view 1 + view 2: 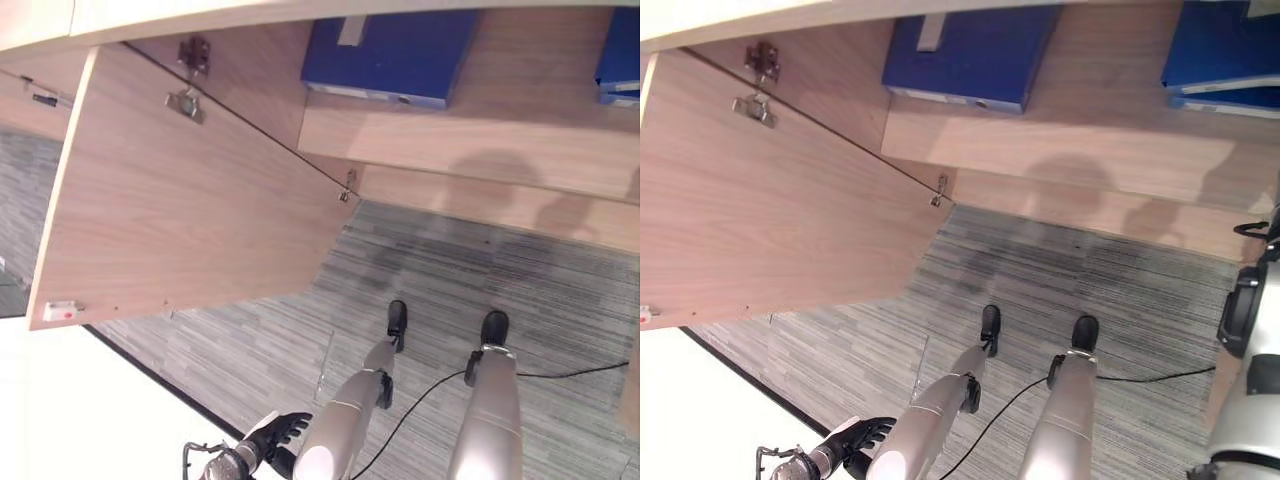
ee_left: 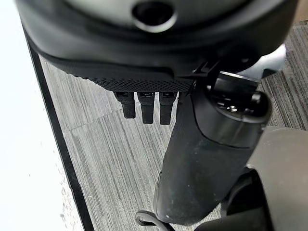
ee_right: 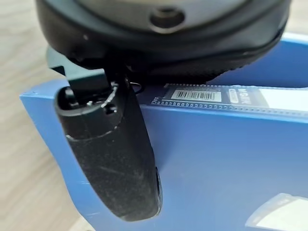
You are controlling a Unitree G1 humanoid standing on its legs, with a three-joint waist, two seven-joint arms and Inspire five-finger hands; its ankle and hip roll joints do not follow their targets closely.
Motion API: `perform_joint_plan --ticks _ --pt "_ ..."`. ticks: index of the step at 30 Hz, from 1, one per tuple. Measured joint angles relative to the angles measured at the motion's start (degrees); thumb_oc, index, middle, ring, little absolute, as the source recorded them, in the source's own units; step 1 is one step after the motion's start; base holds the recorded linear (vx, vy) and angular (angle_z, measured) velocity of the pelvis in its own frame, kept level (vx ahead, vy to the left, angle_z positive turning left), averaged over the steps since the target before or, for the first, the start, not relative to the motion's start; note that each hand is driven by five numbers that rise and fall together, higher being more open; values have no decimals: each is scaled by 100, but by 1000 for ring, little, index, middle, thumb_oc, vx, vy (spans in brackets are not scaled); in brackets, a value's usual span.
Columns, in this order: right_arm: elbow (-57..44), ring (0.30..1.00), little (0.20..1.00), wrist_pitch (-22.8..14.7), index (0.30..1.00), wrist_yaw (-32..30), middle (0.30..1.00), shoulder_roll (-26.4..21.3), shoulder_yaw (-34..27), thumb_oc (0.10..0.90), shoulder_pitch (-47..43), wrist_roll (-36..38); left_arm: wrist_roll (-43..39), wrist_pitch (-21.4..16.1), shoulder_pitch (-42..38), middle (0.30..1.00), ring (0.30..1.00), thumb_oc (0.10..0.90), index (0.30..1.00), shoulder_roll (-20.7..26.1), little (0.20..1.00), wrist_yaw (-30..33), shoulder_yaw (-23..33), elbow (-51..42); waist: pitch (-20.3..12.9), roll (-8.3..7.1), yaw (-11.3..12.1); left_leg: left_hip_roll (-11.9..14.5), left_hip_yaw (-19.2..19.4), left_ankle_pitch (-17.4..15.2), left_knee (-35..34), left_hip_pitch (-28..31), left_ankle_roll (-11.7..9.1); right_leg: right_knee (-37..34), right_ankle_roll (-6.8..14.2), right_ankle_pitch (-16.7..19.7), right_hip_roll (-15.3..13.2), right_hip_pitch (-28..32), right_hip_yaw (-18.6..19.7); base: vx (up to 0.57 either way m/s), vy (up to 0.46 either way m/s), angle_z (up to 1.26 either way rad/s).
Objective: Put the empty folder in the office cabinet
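Observation:
A blue folder (image 3: 216,159) is close up in the right wrist view, against the cabinet's pale wood. My right hand (image 3: 115,159) is on it, with the thumb pressed flat on its face and the fingers hidden behind it. In the eye views this blue folder (image 1: 1225,45) sits at the far right of the cabinet shelf (image 1: 450,140). My left hand (image 1: 275,432) hangs low beside me over the carpet, with its fingers (image 2: 144,103) relaxed and holding nothing.
A second blue folder (image 1: 390,50) lies on the same shelf further left. The cabinet door (image 1: 180,220) stands swung open on the left on its hinges (image 1: 187,100). Grey striped carpet (image 1: 450,270) lies below, with a white area (image 1: 60,400) edged in black at the lower left.

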Motion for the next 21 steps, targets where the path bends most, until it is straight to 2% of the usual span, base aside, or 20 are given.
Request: perform_joint_plan --ticks 21 --pt "54 300 300 102 300 -191 300 -83 214 400 -106 -9 1 4 0 900 900 800 900 -9 900 24 15 103 -11 15 -26 -1 15 93 -212 290 -1 -11 12 -7 -1 176 19 0 -1 -1"
